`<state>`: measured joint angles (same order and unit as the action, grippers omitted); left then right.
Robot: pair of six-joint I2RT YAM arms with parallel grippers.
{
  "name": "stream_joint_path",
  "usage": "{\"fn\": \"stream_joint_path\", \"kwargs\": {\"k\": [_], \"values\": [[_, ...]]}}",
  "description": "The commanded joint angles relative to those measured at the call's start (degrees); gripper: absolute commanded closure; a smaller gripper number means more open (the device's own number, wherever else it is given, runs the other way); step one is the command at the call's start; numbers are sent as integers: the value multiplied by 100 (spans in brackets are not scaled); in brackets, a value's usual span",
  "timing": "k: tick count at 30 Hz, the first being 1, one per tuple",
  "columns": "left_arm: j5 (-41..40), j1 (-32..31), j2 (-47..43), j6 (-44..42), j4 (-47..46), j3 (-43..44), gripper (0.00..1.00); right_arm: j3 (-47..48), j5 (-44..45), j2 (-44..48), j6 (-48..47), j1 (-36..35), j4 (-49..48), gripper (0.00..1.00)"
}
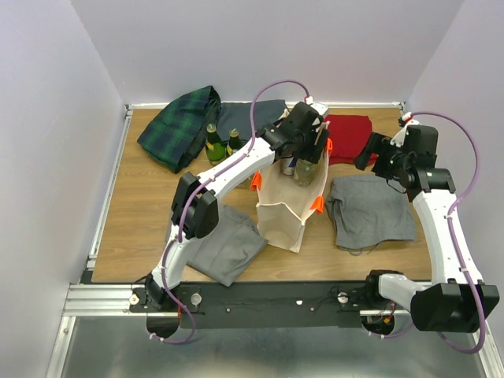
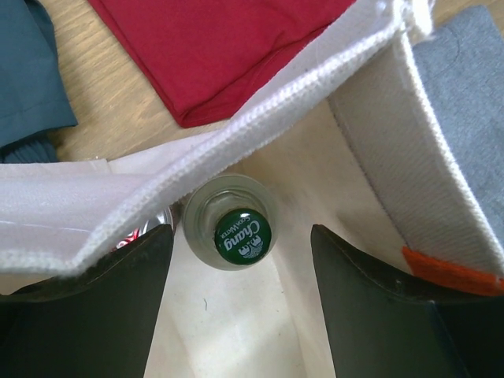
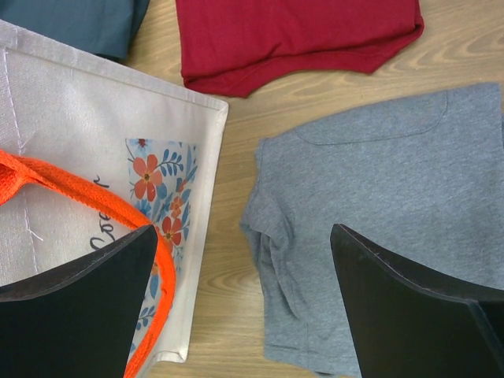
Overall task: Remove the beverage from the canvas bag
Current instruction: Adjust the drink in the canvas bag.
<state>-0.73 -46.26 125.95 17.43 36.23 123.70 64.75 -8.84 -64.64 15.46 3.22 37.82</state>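
The left gripper [image 1: 303, 157] hangs right over the mouth of the canvas bag [image 1: 287, 213], which stands upright in the middle of the table [image 1: 142, 197] with its orange handles [image 1: 317, 205] flopped over the sides. The left wrist view looks straight down into the bag. A glass bottle [image 2: 240, 236] with a green Chang cap stands upright inside, tucked close under the folded-in rim. The 2 black fingers [image 2: 118, 315] flank it, 1 on each side, jaws well apart. Cream lining shows between the glass and each finger, so there is no contact and nothing is gripped. Beside the bottle a scrap of red and white peeks out from under the rim, but too little shows to name it.

Over to the right gripper [image 3: 242, 236]: its jaws are spread wide and empty. It hovers above bare wood between the bag's flower-printed side and a crumpled grey cloth [image 3: 378, 197]. A red cloth [image 3: 299, 31] lies just beyond them.

At the far left of the table, 2 green bottles [image 1: 214, 146] stand outside the bag, just beside a plaid cloth [image 1: 181, 126] and a dark blue-grey cloth [image 1: 252, 116]. A second grey cloth [image 1: 228, 248] lies on the near side, left of the bag.
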Motion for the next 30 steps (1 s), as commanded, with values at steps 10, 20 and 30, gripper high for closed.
{"fn": "stream_joint_path", "kwargs": {"k": [10, 20, 30], "values": [[-129, -59, 52, 32, 95, 58, 35, -15, 14, 101, 9, 38, 58, 0], [-85, -59, 193, 50, 359, 304, 35, -15, 23, 110, 9, 38, 67, 0], [-41, -59, 255, 24, 324, 313, 35, 20, 40, 101, 0, 38, 76, 0]]}}
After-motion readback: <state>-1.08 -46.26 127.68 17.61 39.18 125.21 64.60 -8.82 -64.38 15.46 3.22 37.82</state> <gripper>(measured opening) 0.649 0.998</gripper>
